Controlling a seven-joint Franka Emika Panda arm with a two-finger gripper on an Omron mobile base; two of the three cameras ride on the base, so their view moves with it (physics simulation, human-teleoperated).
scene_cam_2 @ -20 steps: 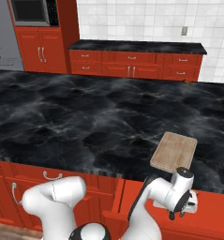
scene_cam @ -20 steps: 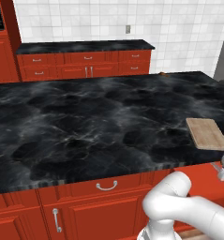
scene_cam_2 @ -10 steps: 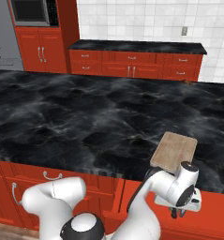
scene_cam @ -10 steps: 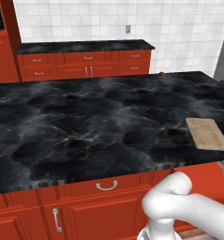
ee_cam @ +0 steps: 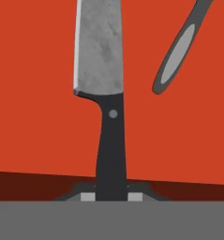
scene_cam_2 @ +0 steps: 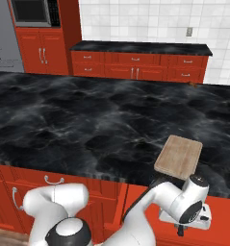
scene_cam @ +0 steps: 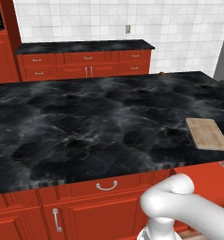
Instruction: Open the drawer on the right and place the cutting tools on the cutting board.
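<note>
The arm has swung lower and further right over the last second, dropping the hand below the edge of the black marble tabletop (scene_cam_2: 87, 125). That reads as the reach into the opened drawer being done and the pick under way. In the hand view the pincer (ee_cam: 111, 196) is closed on the black handle of the small kitchen knife with the slim silver blade (ee_cam: 100, 51); the handle runs straight down between the 2 tips and the blade points directly away from them. Behind it lies the glossy red floor of the wide shallow drawer (ee_cam: 33, 117). The second small dark-handled tool (ee_cam: 176, 54) sits ahead and off to one side, apart from the knife, untouched. From the right base view, the flat light-tan wooden cutting board (scene_cam_2: 179, 156) rests on the tabletop edge just above and behind the hand. Judging from this, 1 tool is in hand, neither is on the board yet.
</note>
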